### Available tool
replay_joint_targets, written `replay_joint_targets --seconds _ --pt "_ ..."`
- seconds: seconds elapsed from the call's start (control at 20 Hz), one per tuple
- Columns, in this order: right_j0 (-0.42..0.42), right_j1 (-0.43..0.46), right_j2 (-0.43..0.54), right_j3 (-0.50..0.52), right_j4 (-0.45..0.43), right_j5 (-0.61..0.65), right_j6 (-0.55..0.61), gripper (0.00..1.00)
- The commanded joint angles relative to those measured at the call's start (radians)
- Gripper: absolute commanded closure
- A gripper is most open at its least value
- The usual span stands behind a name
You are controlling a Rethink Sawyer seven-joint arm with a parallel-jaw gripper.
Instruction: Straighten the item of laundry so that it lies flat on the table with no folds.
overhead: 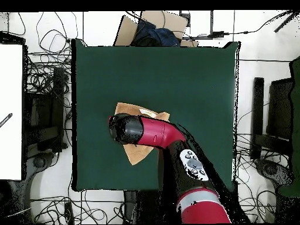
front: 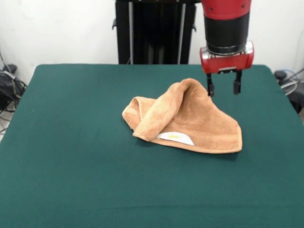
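the orange-tan towel is lying crumpled near the middle of the green bench, somewhat toward the far edge and the right-hand edge as the front view shows it. it is not lying flat: one part is folding up into a rounded hump at the towel's far side, and a second fold is curling over at its left side, making a loop of cloth there. a small white label is showing on the towel's near side, under the overlapping fold. the right near corner of the towel is lying flat on the bench.

the tool is hanging from the red and black arm just beside the hump, at its right, above the bench. its two dark fingers are standing apart with clear space between them, and they are holding nothing; the one nearer the hump is looking very close to the cloth, though whether it is touching cannot be told.

in the overhead view the arm is covering much of the towel, with tan corners sticking out on either side of it.
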Motion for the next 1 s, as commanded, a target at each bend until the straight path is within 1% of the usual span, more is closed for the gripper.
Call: replay_joint_targets --seconds 0.05,0.15,0.25,0.35,0.45,0.65,0.8,1.0 --pt "-0.012 0.062 0.021 0.073 0.037 -0.121 0.228 0.00" --pt "0.012 0.051 -0.034 0.049 0.007 -0.075 0.206 0.00" --pt "-0.018 0.051 -0.032 0.067 -0.008 -0.065 0.175 0.00" --pt "-0.053 0.055 -0.018 0.084 -0.017 -0.076 0.153 0.00" --pt "-0.090 0.071 0.006 0.105 -0.025 -0.121 0.146 0.00" --pt "-0.132 0.103 0.038 0.121 -0.028 -0.158 0.142 0.00" --pt "-0.136 0.121 0.031 0.109 -0.042 -0.157 0.127 0.00" --pt "-0.162 0.125 0.037 0.109 -0.069 -0.136 0.093 0.00"
